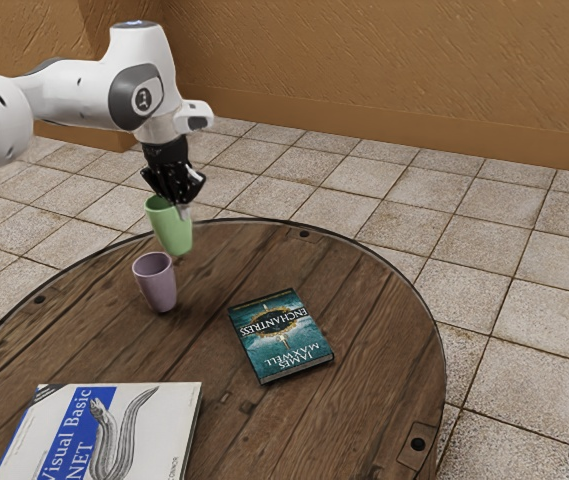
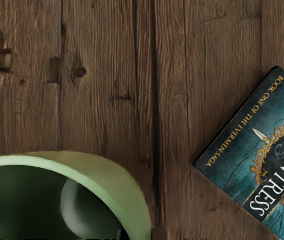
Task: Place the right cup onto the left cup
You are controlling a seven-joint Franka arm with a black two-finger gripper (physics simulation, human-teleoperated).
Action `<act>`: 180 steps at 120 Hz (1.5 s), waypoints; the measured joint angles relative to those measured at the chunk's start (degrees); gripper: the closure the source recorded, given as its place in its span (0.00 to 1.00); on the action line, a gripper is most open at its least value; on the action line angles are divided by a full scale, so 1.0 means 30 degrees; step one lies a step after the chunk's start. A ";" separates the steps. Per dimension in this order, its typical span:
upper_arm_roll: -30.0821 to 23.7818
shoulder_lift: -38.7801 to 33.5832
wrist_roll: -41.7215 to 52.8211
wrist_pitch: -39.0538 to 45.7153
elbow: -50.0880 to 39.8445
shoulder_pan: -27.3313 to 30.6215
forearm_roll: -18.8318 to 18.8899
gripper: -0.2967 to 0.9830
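My gripper (image 1: 176,203) is at the rim of the green cup (image 1: 175,234), near the table's far edge. In the wrist view the gripper (image 2: 141,234) has one dark fingertip inside the green cup (image 2: 127,192) and one outside, with the cup's wall pinched between them. Closer to the exterior camera, the purple cup (image 1: 158,284) stands upright with its mouth up, apart from the green one. Whether the green cup's base touches the table cannot be told.
A teal book (image 1: 282,335) lies on the round wooden table (image 1: 374,290), towards the exterior view's right from the cups; the same book (image 2: 261,165) appears in the wrist view. A white and blue book (image 1: 149,430) lies at the table's near side.
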 joint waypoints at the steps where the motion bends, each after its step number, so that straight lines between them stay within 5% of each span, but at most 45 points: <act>1: 0.0002 -0.0033 -0.0002 0.0025 -0.0039 0.0027 0.0001 0.85; 180: -0.0130 0.0191 -0.0232 0.1935 -0.2079 0.1820 -0.0001 0.85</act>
